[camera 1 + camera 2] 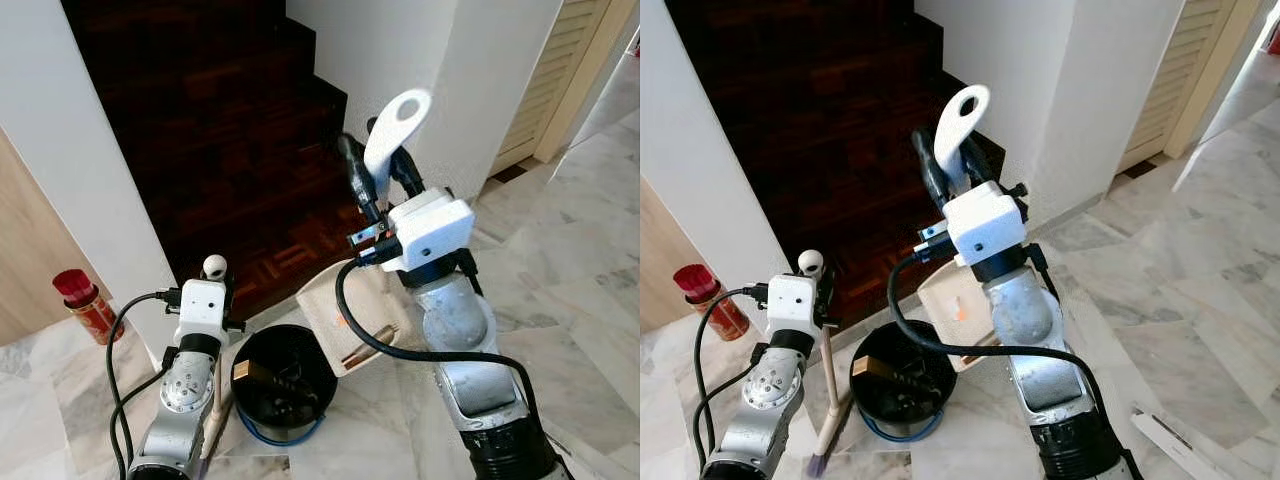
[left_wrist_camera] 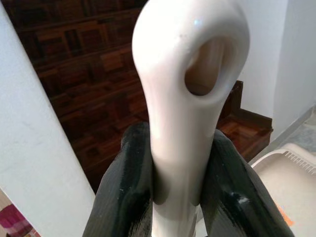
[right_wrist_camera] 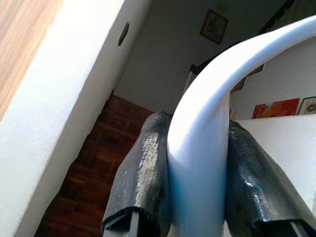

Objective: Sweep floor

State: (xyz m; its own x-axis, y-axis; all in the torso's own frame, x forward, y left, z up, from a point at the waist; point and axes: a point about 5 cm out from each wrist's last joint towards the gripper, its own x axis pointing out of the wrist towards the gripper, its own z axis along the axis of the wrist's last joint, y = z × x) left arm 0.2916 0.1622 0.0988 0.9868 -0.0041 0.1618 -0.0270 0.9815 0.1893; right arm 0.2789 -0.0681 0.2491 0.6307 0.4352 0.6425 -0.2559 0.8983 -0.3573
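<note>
Ref. landmark: black bin on the marble floor, at the foot of the dark wooden stairs.

Left tool: just left of the bin, raised above it. Both black fingers closed tight on the top of the broom, just under the hanging hole at the handle end. No gap visible between finger and handle. The stick runs down past the bin's left side, with the bristle tip on the floor left of the bin.

Right tool: above and right of the bin, fingers clamped on the curved white handle of the dustpan. The handle loop stands up above the tool. The beige tray hangs just right of the bin, on its stair side. Whether the tray lip touches the floor: cannot tell.

Red can: well left of the bin, by the wall.

Handling (judgement):
- Both handles are smooth glossy plastic, so likely slippery and prone to twisting in the grip under side load.
- Both items look light and stiff.
- The broom is held at its very top, which gives long leverage and poor bristle control; a hold lower on the stick would probably serve better.
- The dustpan grip below the loop looks sound
</note>
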